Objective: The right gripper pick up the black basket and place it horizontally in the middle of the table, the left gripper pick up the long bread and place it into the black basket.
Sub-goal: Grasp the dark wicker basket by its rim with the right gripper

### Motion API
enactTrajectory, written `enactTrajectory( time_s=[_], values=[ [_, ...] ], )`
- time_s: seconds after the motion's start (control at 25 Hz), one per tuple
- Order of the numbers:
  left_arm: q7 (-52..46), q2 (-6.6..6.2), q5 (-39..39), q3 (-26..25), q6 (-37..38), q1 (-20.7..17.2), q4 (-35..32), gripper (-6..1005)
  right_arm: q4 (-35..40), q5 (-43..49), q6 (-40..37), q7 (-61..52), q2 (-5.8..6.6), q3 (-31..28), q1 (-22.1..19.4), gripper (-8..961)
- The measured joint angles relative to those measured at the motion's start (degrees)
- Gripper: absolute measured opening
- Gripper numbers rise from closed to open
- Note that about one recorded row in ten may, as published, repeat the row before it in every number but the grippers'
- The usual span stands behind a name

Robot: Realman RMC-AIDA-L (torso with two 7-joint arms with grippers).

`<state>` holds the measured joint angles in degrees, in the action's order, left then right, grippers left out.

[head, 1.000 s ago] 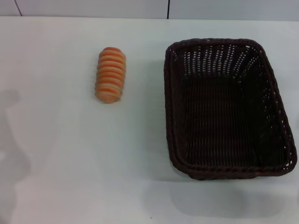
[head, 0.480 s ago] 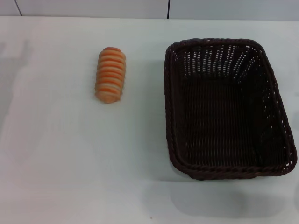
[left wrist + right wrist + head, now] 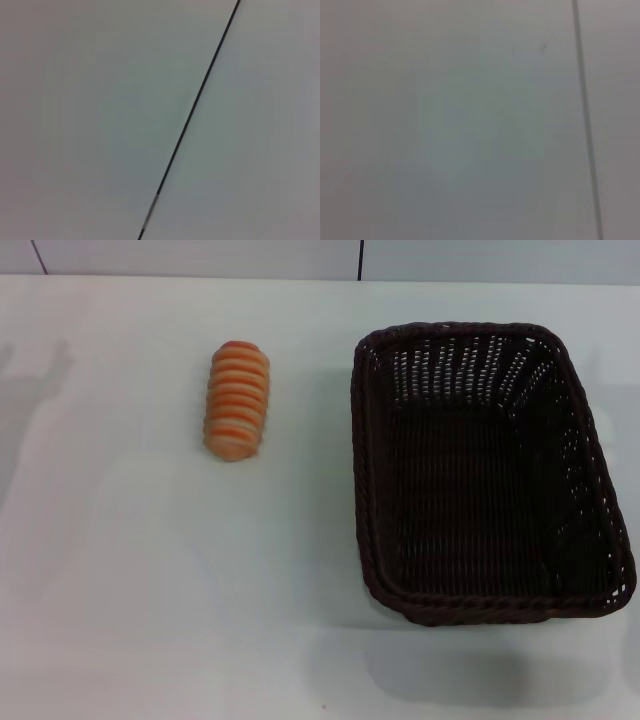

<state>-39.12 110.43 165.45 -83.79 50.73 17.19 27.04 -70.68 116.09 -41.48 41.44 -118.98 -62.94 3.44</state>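
Meanwhile, nothing on the table is touched yet.
Near edge: bare white tabletop; a faint grey shadow at the robot's left has slid farther up the table vs 1 s ago, prob. an arm moving out of shot.
Black basket: sits on the robot's right side, long axis running near-to-far, empty, same spot as in both earlier frames.
Long bread: lies well apart from the basket, to its left and toward the far half, ridged side up, also unmoved.
Far edge: pale wall panels w/ a dark seam.
Meaning for task: judging by this, step one (basket to mid-table, turned horizontal) isn't begun; only the shadow hints at motion.
Left gripper: not in any view; fingers' state can't be told.
Right gripper: likewise unseen; can't say how far open, but no hold of anything.
Head view vs wrists: head cam alone shows basket and bread.
Left wrist view: only a blank pale surface w/ one thin dark diagonal line.
Right wrist view: a blank pale surface w/ a soft grey line, no task item.
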Motion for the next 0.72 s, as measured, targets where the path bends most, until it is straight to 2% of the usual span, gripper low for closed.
enactTrajectory(
  time_s=[0.16, 0.24, 0.44, 0.56, 0.72],
  values=[
    [0.2, -0.33, 0.0, 0.1, -1.3, -0.1, -0.1, 830, -5.4, -0.5, 12.3, 0.2, -0.02, -3.8, -1.8, 775],
    [0.3, -0.49, 0.1, 0.1, -1.9, -0.1, -0.1, 830, -8.2, -2.7, 21.9, 0.2, -0.03, -7.6, -2.2, 775],
    [0.6, -0.97, 0.1, 0.7, -2.4, 0.2, -0.2, 830, -10.7, -5.2, 38.0, -0.8, -0.02, -15.4, -2.0, 776],
    [0.6, -1.12, 0.1, 1.0, -2.6, 0.3, -0.2, 829, -10.9, -4.1, 43.0, -2.3, -0.02, -18.7, -1.5, 776],
    [1.1, -1.19, 0.1, 1.6, -3.1, 1.3, -0.1, 829, -9.9, -1.1, 42.4, -2.4, -0.18, -19.4, -0.9, 776]
  ],
)
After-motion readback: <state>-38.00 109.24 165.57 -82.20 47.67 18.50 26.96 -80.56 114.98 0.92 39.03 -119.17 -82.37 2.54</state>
